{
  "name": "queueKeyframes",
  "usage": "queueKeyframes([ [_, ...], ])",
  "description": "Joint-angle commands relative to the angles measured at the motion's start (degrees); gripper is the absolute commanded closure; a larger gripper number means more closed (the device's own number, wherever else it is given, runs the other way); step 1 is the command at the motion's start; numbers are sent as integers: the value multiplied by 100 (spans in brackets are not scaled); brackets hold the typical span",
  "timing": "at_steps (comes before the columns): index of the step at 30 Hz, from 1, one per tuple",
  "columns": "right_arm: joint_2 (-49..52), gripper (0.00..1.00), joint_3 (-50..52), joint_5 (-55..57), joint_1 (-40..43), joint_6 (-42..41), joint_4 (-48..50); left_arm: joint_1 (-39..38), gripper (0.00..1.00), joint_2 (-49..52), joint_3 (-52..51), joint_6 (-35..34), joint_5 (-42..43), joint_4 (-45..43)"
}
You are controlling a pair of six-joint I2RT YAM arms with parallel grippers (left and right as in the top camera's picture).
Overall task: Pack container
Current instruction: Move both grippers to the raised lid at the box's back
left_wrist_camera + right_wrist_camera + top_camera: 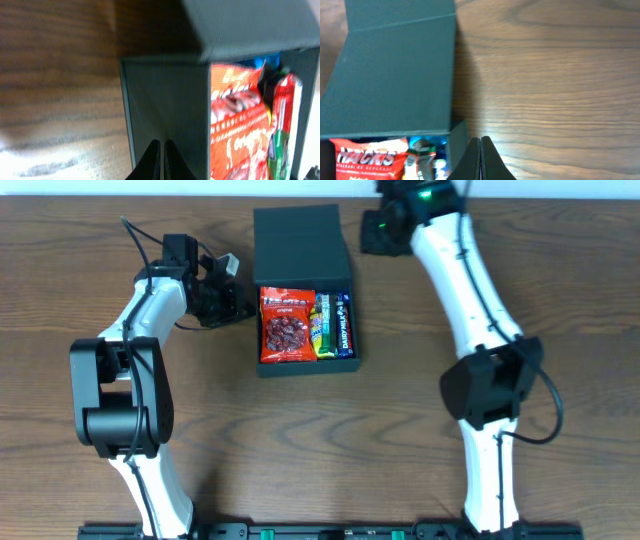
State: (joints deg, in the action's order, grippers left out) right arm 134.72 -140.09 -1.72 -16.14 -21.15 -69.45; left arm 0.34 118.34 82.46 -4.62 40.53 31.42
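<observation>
The overhead camera looks straight down from well above the table (560, 300), taking in the whole container (305, 367). The left wrist camera sits very close to the container's left outer wall, facing it. The right wrist camera hangs near the container's far right corner, looking down over its lid (297, 235); all three views share that lid and the red packet (286, 325) inside.

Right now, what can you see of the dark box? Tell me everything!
The box is matte dark teal-black, roughly square, and looks like cardboard. It sits on the wooden table between the arms. Its hinged lid is open at the far side. Inside lie a red snack packet, a green-yellow packet and a blue bar. The shut left gripper is near its left wall, the shut right gripper by its far right corner; touch cannot be told.
</observation>
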Motion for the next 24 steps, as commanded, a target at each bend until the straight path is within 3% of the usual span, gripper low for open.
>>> queueKeyframes([
  [1,111,99,-42,-693,295,201,-50,-26,94,42,22,-415,79,-219],
  [8,138,99,15,-820,450,433,-37,-9,94,42,22,-444,111,-553],
  [14,138,99,372,-903,446,479,278,138,94,42,22,-1008,94,-1014],
  [18,138,99,1058,-1504,503,538,872,236,94,42,22,-1814,-704,-1154],
  [24,140,99,1917,-2306,710,140,2070,345,94,55,144,-2363,-1108,-1692],
])
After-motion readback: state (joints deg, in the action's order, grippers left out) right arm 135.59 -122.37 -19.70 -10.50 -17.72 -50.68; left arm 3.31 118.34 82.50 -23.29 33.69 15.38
